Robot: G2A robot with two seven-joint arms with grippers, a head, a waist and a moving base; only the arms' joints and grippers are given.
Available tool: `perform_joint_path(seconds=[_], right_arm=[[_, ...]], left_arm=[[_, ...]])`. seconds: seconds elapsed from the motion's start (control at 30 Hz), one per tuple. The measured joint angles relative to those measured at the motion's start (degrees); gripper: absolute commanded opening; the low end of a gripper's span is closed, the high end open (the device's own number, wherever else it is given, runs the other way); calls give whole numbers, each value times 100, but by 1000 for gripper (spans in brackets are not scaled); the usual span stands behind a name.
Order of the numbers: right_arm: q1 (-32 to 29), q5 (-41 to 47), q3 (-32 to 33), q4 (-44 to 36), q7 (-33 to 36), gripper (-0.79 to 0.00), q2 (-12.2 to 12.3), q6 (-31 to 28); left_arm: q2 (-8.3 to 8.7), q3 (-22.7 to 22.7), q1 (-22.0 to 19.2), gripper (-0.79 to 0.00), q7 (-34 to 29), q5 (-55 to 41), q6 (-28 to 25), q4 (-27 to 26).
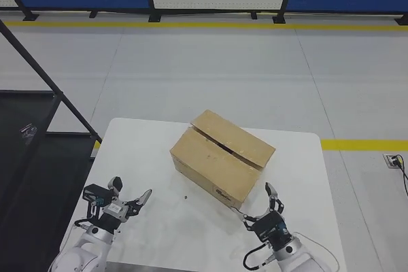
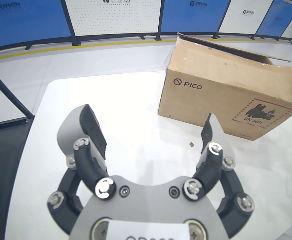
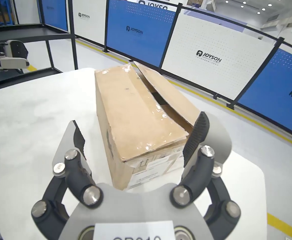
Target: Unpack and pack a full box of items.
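A brown cardboard box stands slantwise in the middle of the white table. Its two top flaps are folded down with a dark gap between them, and one flap lifts slightly. My left gripper is open near the table's front left, apart from the box, with nothing between its fingers. My right gripper is open just off the box's near right corner, not touching it. The box's contents are hidden.
A small dark speck lies on the table in front of the box. A black metal rack stands to the left of the table. Bare table surface extends left of and in front of the box.
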Motion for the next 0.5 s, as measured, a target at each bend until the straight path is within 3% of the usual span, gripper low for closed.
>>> perform_joint_path(seconds=[0.17,0.3,0.5], right_arm=[[-3,-3,-19,-16,-18,0,3,-22],[83,777,123,-71,52,0,24,-751],[639,2878,429,31,1775,0,-24,-884]], left_arm=[[-2,27,-3,0,-41,21,-12,-15],[-5,58,13,0,-16,46,-42,-89],[-9,43,124,0,116,49,-30,-173]])
